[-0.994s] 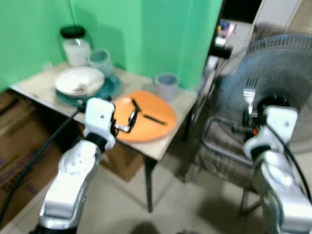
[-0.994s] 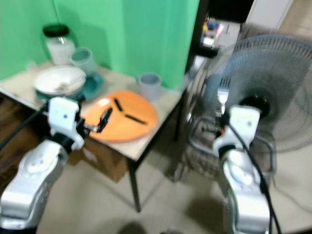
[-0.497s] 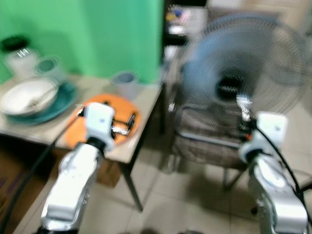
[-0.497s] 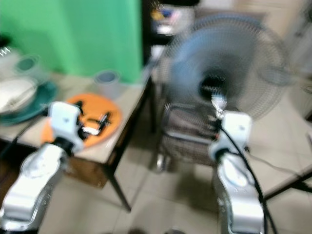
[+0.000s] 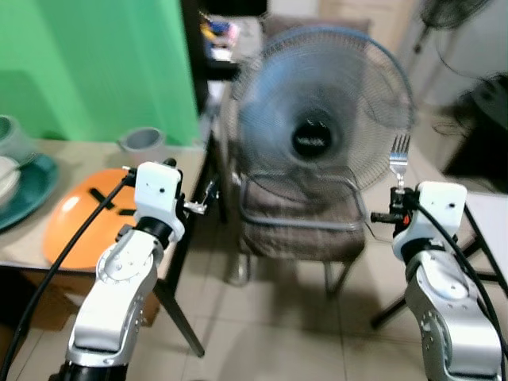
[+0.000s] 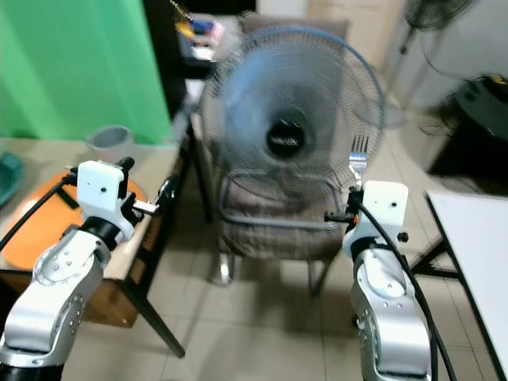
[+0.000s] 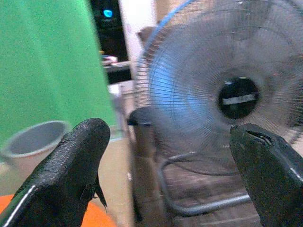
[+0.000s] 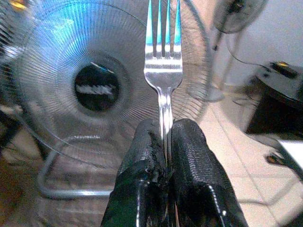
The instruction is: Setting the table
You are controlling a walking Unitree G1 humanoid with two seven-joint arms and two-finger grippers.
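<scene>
Gripping fork (image 8: pixel 162 71), tines upright

A silver fork (image 8: pixel 163 71) gleams before a blue-grey wire-mesh fan (image 5: pixel 317 127) with a black hub; an orange plate (image 5: pixel 75 226), grey cup (image 5: pixel 141 141) and green wall (image 5: pixel 87 63) stand alongside.
</scene>
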